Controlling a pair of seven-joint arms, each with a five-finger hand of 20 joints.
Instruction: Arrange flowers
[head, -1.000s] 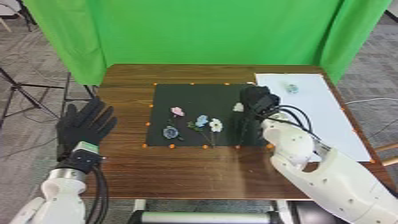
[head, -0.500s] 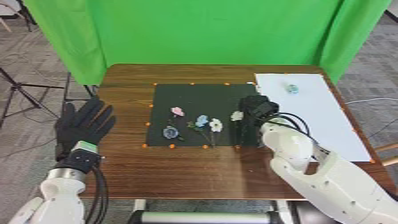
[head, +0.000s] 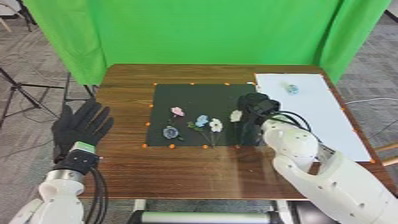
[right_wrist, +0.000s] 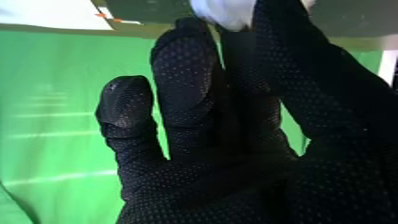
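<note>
In the head view my right hand (head: 255, 106) is over the right side of the black mat (head: 200, 94), its fingertips beside a white flower (head: 235, 116). The right wrist view has my right hand (right_wrist: 209, 175) with thumb and fingertips open beside the white flower (right_wrist: 229, 11); its stem is hidden. Left of it on the mat lie another white flower (head: 216, 125), a light blue flower (head: 202, 120), a pink flower (head: 178, 111) and a grey-blue flower (head: 171, 132). My left hand (head: 80, 125) is off the table's left edge, fingers straight and spread.
A white sheet (head: 311, 110) covers the table's right side, with a small pale blue item (head: 292, 89) near its far end. Small orange markers edge the mat. A green curtain (head: 213, 35) hangs behind the brown table (head: 195, 175).
My right hand has shifted toward the robot's side of the mat, and the white flower at its fingertips has moved the same way. The other flowers have not moved.
</note>
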